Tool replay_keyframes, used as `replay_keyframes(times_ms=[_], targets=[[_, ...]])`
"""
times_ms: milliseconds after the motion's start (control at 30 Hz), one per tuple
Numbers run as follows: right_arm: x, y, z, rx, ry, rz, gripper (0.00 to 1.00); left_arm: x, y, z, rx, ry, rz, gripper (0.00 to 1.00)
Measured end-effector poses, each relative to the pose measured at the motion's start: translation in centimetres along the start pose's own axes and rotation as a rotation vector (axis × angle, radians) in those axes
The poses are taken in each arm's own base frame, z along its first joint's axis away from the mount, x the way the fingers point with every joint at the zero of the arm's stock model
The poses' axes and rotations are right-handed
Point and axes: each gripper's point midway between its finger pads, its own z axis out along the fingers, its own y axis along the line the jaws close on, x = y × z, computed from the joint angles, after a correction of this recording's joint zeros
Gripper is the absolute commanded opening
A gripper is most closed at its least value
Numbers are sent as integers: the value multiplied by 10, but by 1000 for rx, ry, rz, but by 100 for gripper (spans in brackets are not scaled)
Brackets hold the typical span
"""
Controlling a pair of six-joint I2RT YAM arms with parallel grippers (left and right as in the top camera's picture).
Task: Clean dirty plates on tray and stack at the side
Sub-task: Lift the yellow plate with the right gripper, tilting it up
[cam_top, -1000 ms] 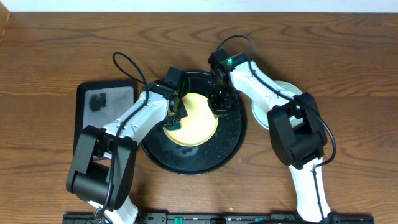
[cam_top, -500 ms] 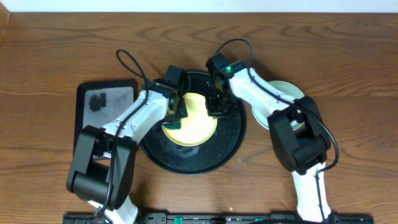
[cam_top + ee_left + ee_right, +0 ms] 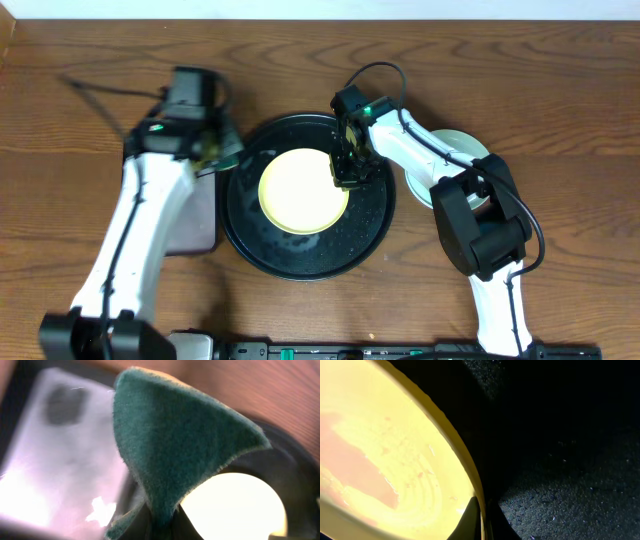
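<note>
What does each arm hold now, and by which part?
Left gripper: a green scrubbing pad, pinched at its lower edge. Right gripper: the yellow plate, by its right rim.

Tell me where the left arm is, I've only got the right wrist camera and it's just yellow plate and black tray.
Observer: The left fingers are off the round tray, over the rectangular tray to its left.
Operator: Holding anything?
Observer: Yes, they pinch a green scouring pad.
Operator: Any plates stacked at the side?
Observer: At least one mint-green plate lies right of the round tray, partly under the right arm.
</note>
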Motion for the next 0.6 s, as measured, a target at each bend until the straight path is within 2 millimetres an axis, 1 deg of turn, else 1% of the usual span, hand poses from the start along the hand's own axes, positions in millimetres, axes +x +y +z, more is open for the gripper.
replay_keyframes(times_ms=[33, 100, 200, 300, 333, 367, 467, 500, 533, 567, 600], targets=[[-1, 1, -1, 1, -5, -12, 1, -2, 15, -5, -22, 2, -28, 7], [-4, 0, -2, 12, -17, -27, 1, -2, 33, -11, -50, 9, -55, 7], [-7, 0, -7, 66, -57, -61, 1, -3, 50, -13, -78, 21, -72, 7], [-12, 1, -22, 146, -133, -102, 1, -5, 61, -13, -94, 24, -84, 7], [-15, 3, -36, 184, -181, -123, 1, -6, 64, -13, -98, 23, -89, 8], [-16, 4, -44, 206, -212, -135, 1, -7, 66, -13, -100, 22, -94, 7], [-21, 10, -87, 297, -351, -178, 1, -8, 70, -13, -105, 21, -101, 7], [-22, 12, -106, 340, -414, -191, 1, -8, 70, -13, -105, 21, -102, 8], [-22, 14, -114, 358, -440, -198, 1, -8, 70, -13, -105, 21, -101, 8], [-21, 17, -131, 398, -498, -210, 1, -8, 70, -13, -105, 21, -101, 7], [-20, 20, -140, 421, -529, -218, 1, -8, 70, -13, -105, 21, -99, 7]])
